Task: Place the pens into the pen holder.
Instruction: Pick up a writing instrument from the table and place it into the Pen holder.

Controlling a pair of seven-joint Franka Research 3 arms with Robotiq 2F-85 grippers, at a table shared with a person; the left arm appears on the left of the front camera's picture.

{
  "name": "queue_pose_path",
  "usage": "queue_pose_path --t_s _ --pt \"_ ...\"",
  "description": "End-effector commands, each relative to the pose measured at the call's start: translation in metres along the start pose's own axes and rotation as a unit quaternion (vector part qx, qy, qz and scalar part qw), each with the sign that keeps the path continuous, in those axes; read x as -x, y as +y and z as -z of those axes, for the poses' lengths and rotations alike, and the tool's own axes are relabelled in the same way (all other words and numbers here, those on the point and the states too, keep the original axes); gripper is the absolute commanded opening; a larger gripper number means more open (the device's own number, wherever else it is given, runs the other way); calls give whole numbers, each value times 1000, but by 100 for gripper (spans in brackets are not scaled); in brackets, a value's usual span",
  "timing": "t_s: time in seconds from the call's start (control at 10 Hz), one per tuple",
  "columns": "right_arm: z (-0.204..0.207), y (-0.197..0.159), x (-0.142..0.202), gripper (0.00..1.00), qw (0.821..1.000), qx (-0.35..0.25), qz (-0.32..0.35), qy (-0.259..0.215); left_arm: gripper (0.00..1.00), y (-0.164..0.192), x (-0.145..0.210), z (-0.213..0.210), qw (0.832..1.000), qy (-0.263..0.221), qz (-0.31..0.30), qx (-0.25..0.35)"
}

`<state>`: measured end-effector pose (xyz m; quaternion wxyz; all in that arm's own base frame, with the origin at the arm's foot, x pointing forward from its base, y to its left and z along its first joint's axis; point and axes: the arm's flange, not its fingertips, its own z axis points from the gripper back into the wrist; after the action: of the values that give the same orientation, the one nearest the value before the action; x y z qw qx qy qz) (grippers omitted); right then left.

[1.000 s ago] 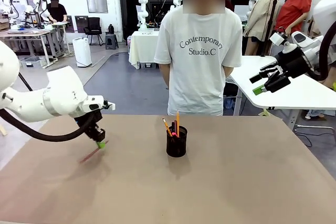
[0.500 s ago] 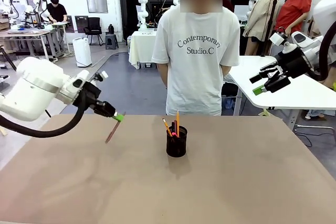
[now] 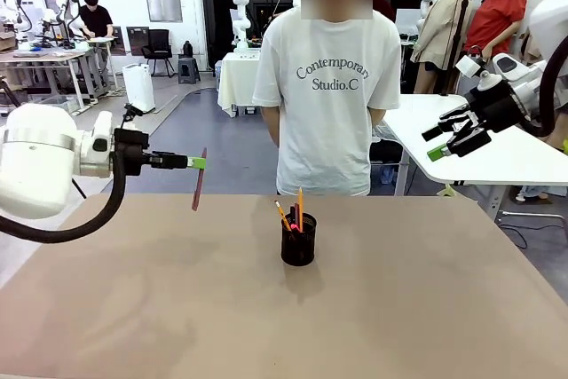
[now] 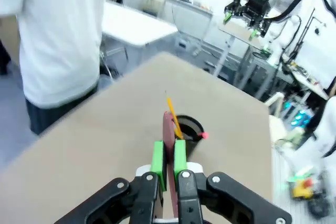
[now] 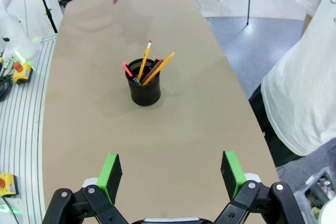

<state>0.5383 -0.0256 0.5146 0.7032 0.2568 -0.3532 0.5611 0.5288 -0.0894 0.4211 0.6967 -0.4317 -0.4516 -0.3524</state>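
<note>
Left gripper (image 3: 197, 163): we saw its green pads (image 4: 157, 157) clenched on the dull reddish-brown pencil (image 3: 199, 180), lifted well above the table's left side.
Reddish-brown pencil: we saw it hanging nearly upright from the pads, tip down, clear of the tabletop; in the left wrist view (image 4: 168, 135) it ran straight out between the pads toward the cup.
Right gripper (image 3: 446, 138): we saw it spread wide and holding nothing, raised off to the right over the white table beyond; its green-tipped fingers (image 5: 109, 170) stood far apart.
Small black wire-mesh pen holder (image 3: 298, 239): we saw it upright near the middle of the brown table (image 3: 426, 308), well apart from both grippers.
Holder contents: we counted two yellow-orange pencils (image 5: 144, 61), a brownish one and a red-ended marker (image 5: 127, 70) leaning inside.
Person in white T-shirt (image 3: 327, 86): we saw them standing at the far edge.
</note>
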Motion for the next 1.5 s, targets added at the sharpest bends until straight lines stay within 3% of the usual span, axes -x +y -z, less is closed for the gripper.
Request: queue_pose_path --t_s 0.0,0.2,0.5,0.6,1.0,1.1,1.2,1.4 --pt "-1 3 -2 100 1000 3 -1 1 0 -6 23 -2 987 -73 141 20" --pt "-1 3 -2 100 1000 3 -1 1 0 -6 31 -4 969 -113 215 42" --pt "-1 3 -2 100 1000 3 -1 1 0 -6 33 2 950 -108 283 74" --pt "-1 3 -2 100 1000 3 -1 1 0 -9 27 3 962 -106 248 49" --pt "-1 3 -2 100 1000 3 -1 1 0 -8 33 5 959 -103 258 58" --pt "-1 3 -2 100 1000 3 -1 1 0 -14 28 9 940 -183 261 125" --pt "-1 3 -2 100 1000 3 -1 1 0 -9 22 17 928 -223 263 139" --pt "-1 3 -2 100 1000 3 -1 1 0 -8 4 48 917 -234 275 168"
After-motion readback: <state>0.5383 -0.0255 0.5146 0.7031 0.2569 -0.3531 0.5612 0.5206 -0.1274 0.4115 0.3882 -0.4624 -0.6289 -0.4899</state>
